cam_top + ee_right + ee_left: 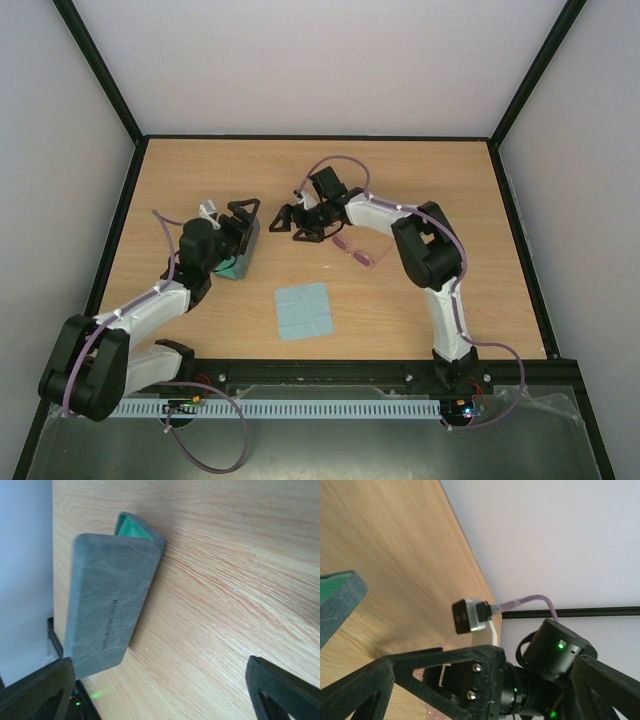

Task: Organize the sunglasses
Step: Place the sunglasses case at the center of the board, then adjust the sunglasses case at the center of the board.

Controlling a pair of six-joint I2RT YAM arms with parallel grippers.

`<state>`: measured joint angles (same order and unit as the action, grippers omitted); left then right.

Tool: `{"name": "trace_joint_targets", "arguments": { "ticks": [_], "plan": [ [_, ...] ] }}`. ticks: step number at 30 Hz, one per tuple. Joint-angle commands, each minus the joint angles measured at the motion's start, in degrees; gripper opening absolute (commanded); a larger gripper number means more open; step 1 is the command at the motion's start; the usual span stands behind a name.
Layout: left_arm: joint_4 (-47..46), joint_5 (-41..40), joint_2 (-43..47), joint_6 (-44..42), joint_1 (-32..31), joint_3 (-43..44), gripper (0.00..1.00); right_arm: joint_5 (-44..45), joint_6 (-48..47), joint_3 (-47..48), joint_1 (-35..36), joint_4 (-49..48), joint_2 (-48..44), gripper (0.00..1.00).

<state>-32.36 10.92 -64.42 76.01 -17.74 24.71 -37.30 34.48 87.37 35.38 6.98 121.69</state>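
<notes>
While the right gripper [296, 228] and left gripper [240, 220] both show their fingers spread and empty, the sunglasses [360, 251] lie on the tabletop [450, 200] just lower right of the right one, long axis slanting upper left to lower right.

On the table [420, 180], the case [244, 256] lies left and the sunglasses [362, 253] right, well apart; the cloth [303, 311] lies nearer, between them.

Bench [200, 180] is showing pale wood grain, smooth, matt. Case [107, 605] is looking like grey imitation leather, matt, with green lining. Cloth [304, 310] is reading as light blue fabric. Sunglasses [362, 251] are appearing translucent pink plastic.
</notes>
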Motion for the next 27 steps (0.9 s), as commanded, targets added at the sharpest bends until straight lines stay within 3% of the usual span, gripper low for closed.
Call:
{"name": "trace_joint_targets", "arguments": {
  "ticks": [1, 5, 8, 10, 13, 19, 27],
  "plan": [
    [11.96, 3.2, 8.78, -5.15, 4.12, 6.74, 0.99, 9.53, -4.61, -3.58, 4.2, 6.84, -10.34, 0.91],
    [26.12, 10.84, 15.2, -10.06, 13.7, 13.18, 0.99, 17.45, -4.18, -9.09, 11.63, 6.02, -18.44, 0.81],
    [36.77, 19.4, 16.64, -13.82, 21.36, 20.97, 0.99, 20.35, -2.53, -11.28, 17.86, 5.24, -22.85, 0.59],
    [40.96, 24.51, 16.12, -15.53, 24.72, 25.46, 0.99, 21.4, -1.38, -10.19, 22.06, 4.52, -23.23, 0.5],
    [41.24, 30.4, 16.59, -13.89, 27.12, 28.51, 0.99, 21.48, -1.16, -3.73, 26.94, 6.95, -19.13, 0.48],
    [42.71, 33.17, 19.32, -11.19, 28.0, 32.78, 0.99, 23.47, -0.88, 9.9, 29.05, 12.38, -7.48, 0.48],
    [41.32, 34.57, 20.46, -7.83, 28.15, 34.88, 1.0, 34.16, -4.64, 39.85, 30.05, 32.23, 13.15, 0.49]
  ]
}}
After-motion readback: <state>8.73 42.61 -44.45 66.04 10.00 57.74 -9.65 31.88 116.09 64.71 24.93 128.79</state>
